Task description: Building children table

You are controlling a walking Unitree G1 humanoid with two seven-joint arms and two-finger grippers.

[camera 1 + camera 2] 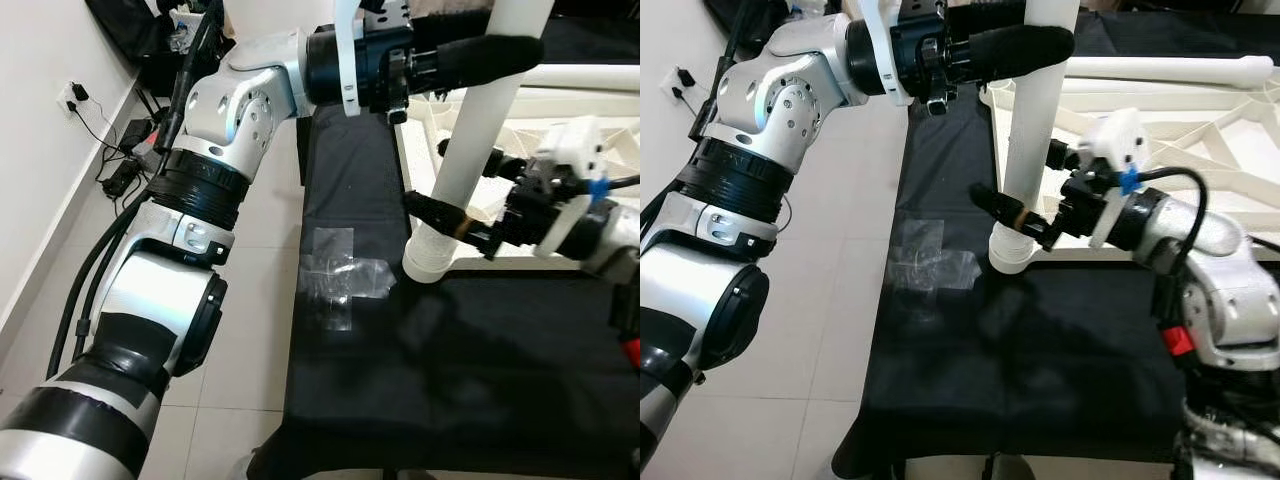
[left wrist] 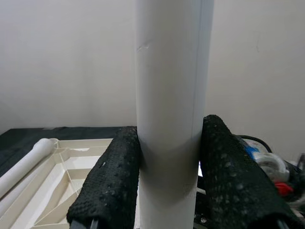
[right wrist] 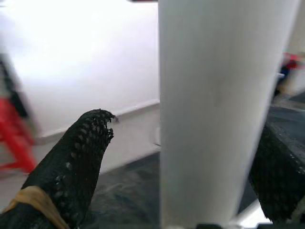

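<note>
A white table leg (image 1: 480,130) stands upright with its foot in a corner socket (image 1: 430,262) of the white table top (image 1: 1200,150), which lies upside down with its ribs showing. My left gripper (image 2: 169,157) is shut on the leg's upper part, one black finger pressed on each side. My right gripper (image 3: 190,157) is open around the leg's lower part, just above the socket. One finger (image 3: 71,157) stands apart from the tube and the other sits close beside it. A second white leg (image 1: 1160,68) lies across the far side of the table top.
The table top rests on a surface covered with black cloth (image 1: 450,370). Strips of clear tape are stuck in a cross on the cloth left of the socket. Tiled floor runs along the left, with a wall outlet (image 1: 75,97), cables and black bags at the far left.
</note>
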